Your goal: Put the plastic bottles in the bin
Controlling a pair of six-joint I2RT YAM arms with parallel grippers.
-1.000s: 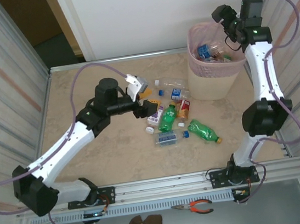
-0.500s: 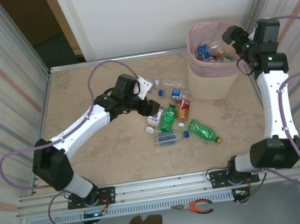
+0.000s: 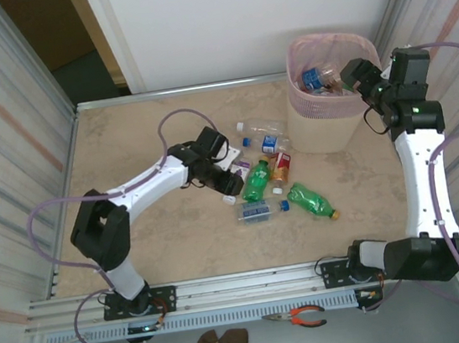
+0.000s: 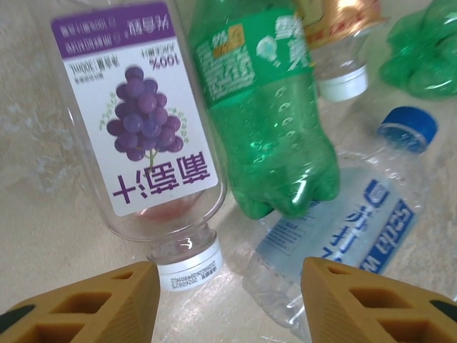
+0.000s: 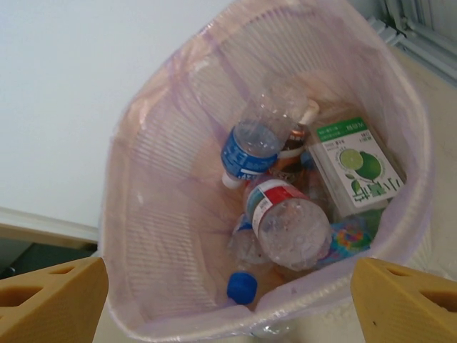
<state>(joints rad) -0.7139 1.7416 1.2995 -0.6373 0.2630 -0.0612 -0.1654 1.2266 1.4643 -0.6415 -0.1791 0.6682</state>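
Now, left gripper [image 4: 228, 289] low over loose bottles mid-table, jaws apart, nothing held. Between jaws: white cap of grape bottle [image 4: 136, 136] and crumpled clear bottle [image 4: 357, 229]; green bottle [image 4: 264, 114] overlapping clear one.

Risks:
- catching two bottles at once
- pinching round neck off-centre, squirting it sideways
- crushing thin clear plastic, losing hold
- dragging green bottle on lift

Right gripper [image 5: 228, 300] spread wide, empty, above bin [image 3: 325, 129]. Bin right beside pile, partly full. Risk of bounce off rim with poor aim.
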